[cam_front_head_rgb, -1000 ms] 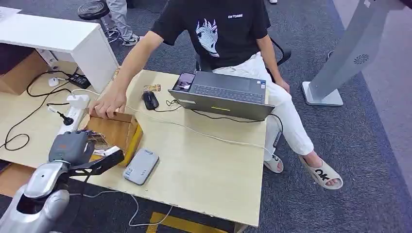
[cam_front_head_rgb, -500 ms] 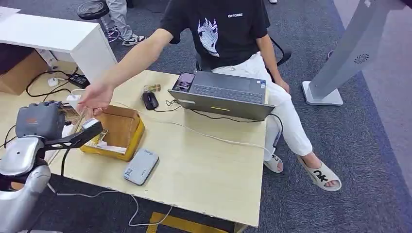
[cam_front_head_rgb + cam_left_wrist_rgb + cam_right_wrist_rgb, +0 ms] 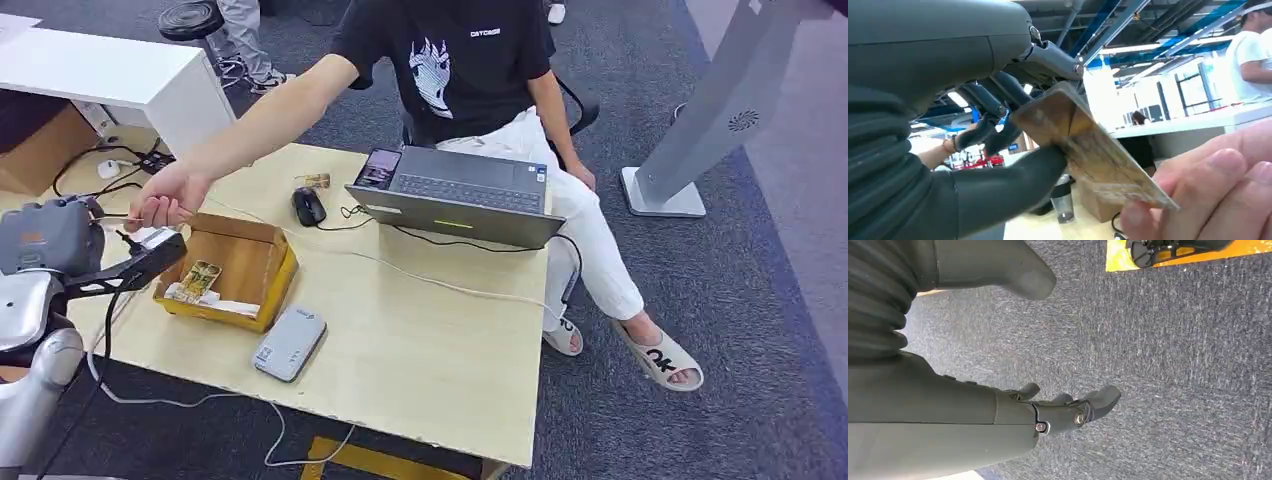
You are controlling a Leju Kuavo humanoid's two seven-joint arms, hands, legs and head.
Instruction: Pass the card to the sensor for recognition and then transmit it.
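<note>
card (image 3: 1088, 145): gold-brown, worn, flat; pinched at one end by the left hand (image 3: 1013, 145), a person's fingers (image 3: 1218, 190) on its far end
sensor (image 3: 290, 343): flat grey box, lying on the surface beside the cardboard box

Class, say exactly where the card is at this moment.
In the left wrist view the card is pinched in the left hand, its far end touching a person's hand, at the table's left side.
</note>
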